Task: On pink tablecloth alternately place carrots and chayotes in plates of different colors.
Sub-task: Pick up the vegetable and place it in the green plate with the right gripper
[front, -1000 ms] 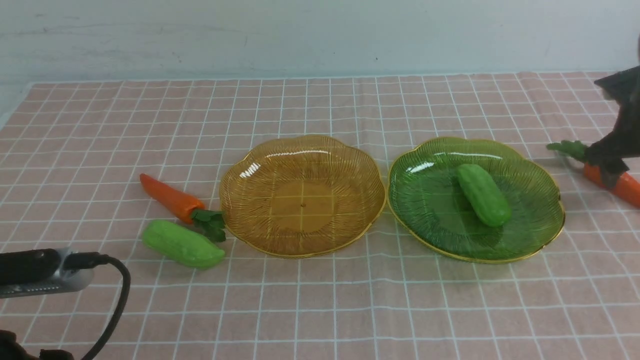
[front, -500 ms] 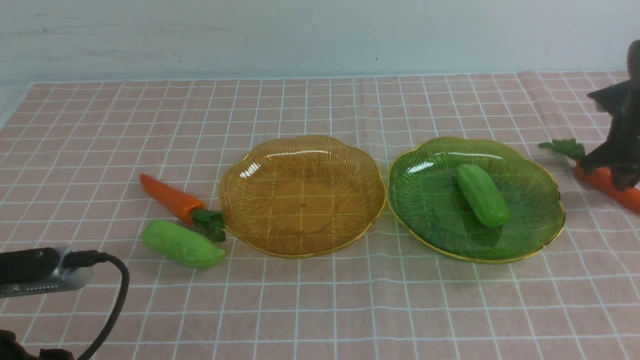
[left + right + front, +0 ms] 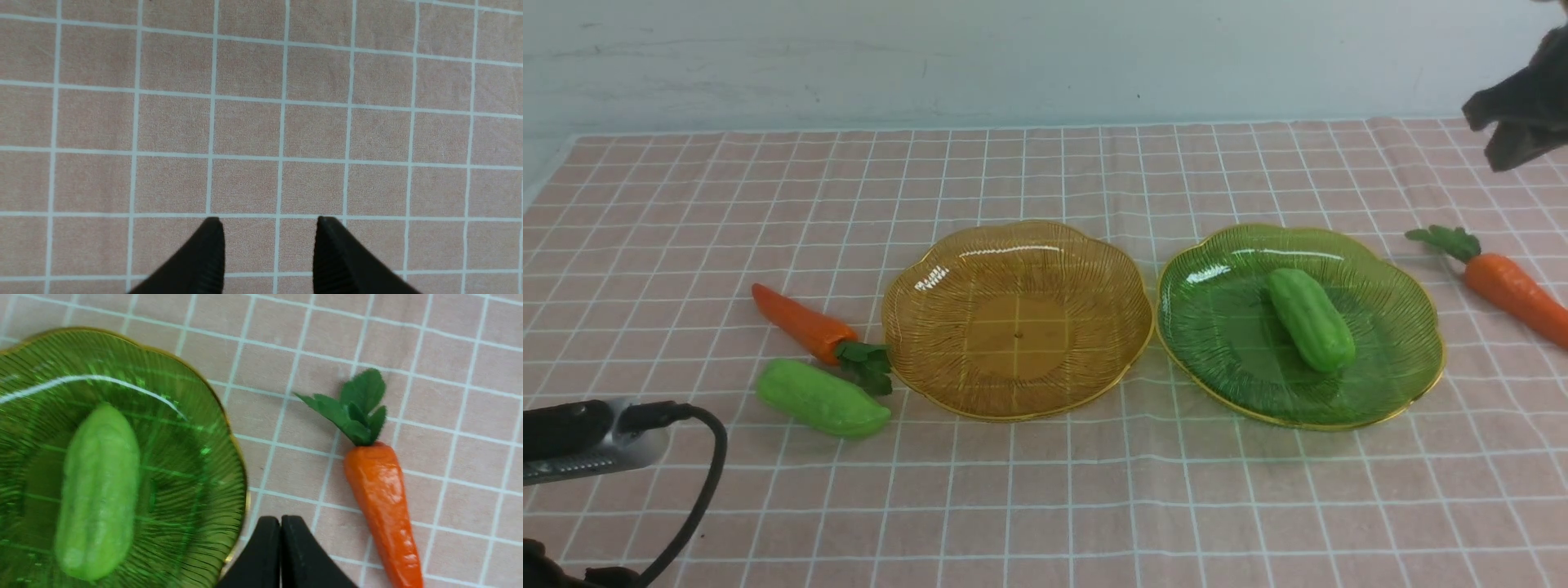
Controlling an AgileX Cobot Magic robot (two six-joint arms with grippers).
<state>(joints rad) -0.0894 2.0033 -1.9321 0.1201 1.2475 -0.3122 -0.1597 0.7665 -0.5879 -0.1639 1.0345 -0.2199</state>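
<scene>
On the pink tablecloth [image 3: 1045,506] the amber plate [image 3: 1018,245] is empty. The green plate [image 3: 1388,286] holds one chayote [image 3: 1310,318], also in the right wrist view [image 3: 98,490]. A second chayote [image 3: 821,398] and a carrot [image 3: 800,323] lie left of the amber plate. Another carrot [image 3: 1507,286] lies on the cloth right of the green plate, also in the right wrist view [image 3: 382,498]. My right gripper [image 3: 281,518] is shut and empty, raised at the far right [image 3: 1511,122]. My left gripper [image 3: 269,222] is open and empty over bare cloth.
The left arm's wrist and its black cable [image 3: 698,482] sit low at the front left. A pale wall [image 3: 1045,57] runs behind the cloth's far edge.
My right gripper was down on the right carrot; it has risen up and away without it. The carrot shifted slightly and lies on the cloth. The left arm barely moved.
</scene>
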